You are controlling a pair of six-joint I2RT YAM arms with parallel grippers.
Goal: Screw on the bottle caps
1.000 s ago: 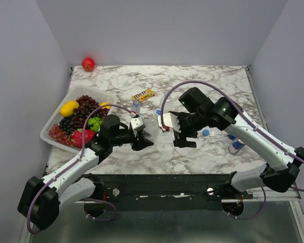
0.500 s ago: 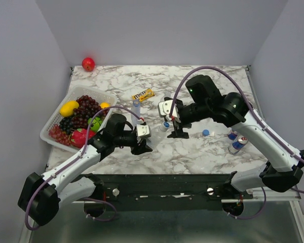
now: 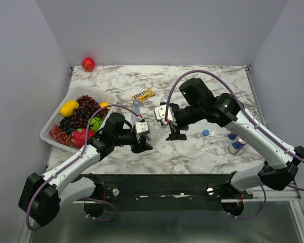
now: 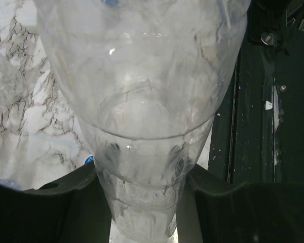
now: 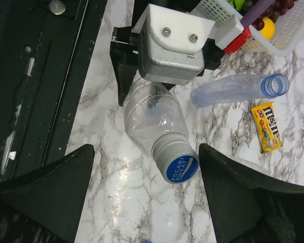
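1. My left gripper (image 4: 143, 204) is pinched tight on the body of a colourless bottle (image 5: 152, 119). The bottle juts past its fingertips toward my right gripper (image 5: 147, 152).
2. My right gripper stands spread wide, one finger on either side of that bottle's neck, touching nothing. A blue cap (image 5: 178, 167) sits on the mouth, between the fingers.
3. I judge this to be the screwing step on this bottle; whether the cap is tight I cannot tell. The next move calls for closing squarely on the cap and turning, while my left braces against the twist.
4. Bottles I am sure of: two. One is held; the slim blue-tinted bottle (image 5: 233, 90), uncapped, is just beyond my left gripper. I cannot pick out a third.
5. Caps: two, the fitted one and a loose cap (image 3: 206, 132) on the table (image 3: 190, 71), right of my right gripper.
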